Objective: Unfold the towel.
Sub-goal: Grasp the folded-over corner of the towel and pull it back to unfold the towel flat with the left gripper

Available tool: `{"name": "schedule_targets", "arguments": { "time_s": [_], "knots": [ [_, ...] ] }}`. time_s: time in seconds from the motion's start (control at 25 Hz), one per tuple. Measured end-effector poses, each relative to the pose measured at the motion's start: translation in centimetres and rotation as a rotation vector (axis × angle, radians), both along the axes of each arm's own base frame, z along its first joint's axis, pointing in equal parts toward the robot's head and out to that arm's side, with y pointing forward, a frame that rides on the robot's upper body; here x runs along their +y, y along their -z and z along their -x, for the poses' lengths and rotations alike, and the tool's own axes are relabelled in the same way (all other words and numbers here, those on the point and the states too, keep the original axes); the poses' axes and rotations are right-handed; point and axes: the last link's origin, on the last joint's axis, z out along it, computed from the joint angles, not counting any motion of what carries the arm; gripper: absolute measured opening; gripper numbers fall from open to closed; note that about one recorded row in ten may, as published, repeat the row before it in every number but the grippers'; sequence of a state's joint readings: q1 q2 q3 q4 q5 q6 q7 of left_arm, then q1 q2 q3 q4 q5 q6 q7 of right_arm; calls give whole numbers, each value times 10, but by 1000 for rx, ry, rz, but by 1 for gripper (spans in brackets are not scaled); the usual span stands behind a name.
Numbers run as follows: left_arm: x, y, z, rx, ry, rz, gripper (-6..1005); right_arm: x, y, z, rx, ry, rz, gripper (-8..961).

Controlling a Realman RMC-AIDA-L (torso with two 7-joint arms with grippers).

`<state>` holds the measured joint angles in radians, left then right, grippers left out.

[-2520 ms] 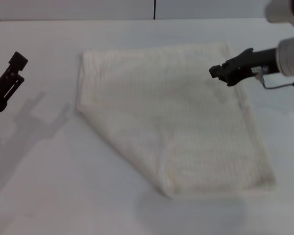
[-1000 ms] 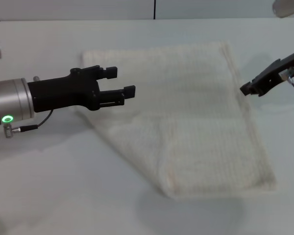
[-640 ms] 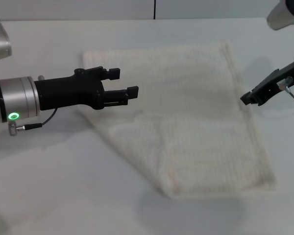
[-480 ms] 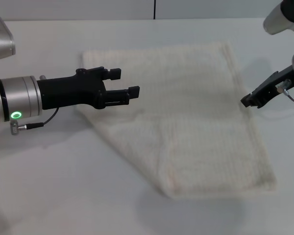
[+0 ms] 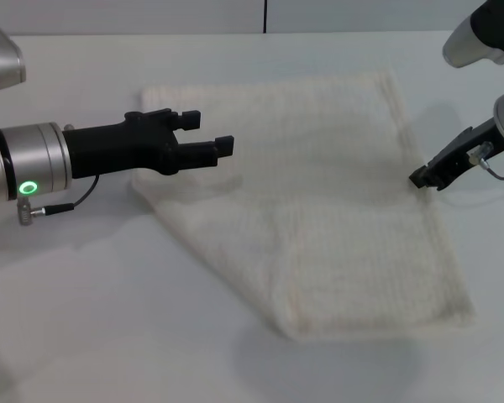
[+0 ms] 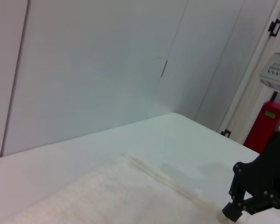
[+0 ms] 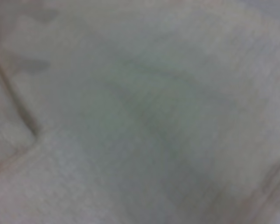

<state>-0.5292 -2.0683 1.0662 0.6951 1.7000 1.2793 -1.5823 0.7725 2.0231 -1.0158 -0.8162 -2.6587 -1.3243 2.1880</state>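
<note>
Since the frame half a second back, we see the left gripper (image 5: 212,134) has lifted a touch toward the far side of the towel (image 5: 319,201), and the right gripper (image 5: 423,177) has slid slightly down to the towel's right hem. Two and a half seconds ago the left arm was parked at the table's left edge and the right gripper hovered over the cloth's far right part.

The towel lies flat on the white table (image 5: 84,319), folded, its far edge parallel to the table's back and its left side running on a slant to a near corner. The left gripper reaches in from the left, held above the towel's far left corner area, its two fingers (image 5: 223,144) spread apart with nothing between them. The right gripper sits at the towel's right edge, about halfway along; its fingers are closed, but we cannot tell whether it touches the cloth.

In the left wrist view the right gripper (image 6: 256,189) shows beyond the towel (image 6: 107,196). The right wrist view is filled with towel (image 7: 140,112) and a fold line.
</note>
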Motion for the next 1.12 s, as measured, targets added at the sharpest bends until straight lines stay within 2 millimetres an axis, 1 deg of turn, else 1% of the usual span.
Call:
{"name": "schedule_targets", "arguments": {
  "time_s": [0.16,0.4,0.72,0.84,0.88,1.0,1.04,1.12],
  "knots": [
    [2,-2,-3,-13,-20,4,723,0,0,0,-2,-1,-1,-1],
    [10,-4,-5,-42,-98,5,719,1,0,-1,-3,-2,-5,-1],
    [20,-11,-7,-26,-51,-79,714,1,1,0,-2,-4,-5,-1],
    [27,-23,-9,-21,-34,-134,711,1,1,0,-1,-4,-5,-1],
    [31,-31,-9,-23,-27,-176,711,1,1,0,-1,-3,-6,-1],
    [36,-41,-6,-53,-17,-269,709,0,2,0,3,-7,-7,-2],
    [37,-42,-4,-84,-1,-329,708,0,2,-1,3,-9,-8,-2],
    [36,-41,-1,-115,19,-387,707,1,3,-1,3,-11,-10,-2]
  ]
}}
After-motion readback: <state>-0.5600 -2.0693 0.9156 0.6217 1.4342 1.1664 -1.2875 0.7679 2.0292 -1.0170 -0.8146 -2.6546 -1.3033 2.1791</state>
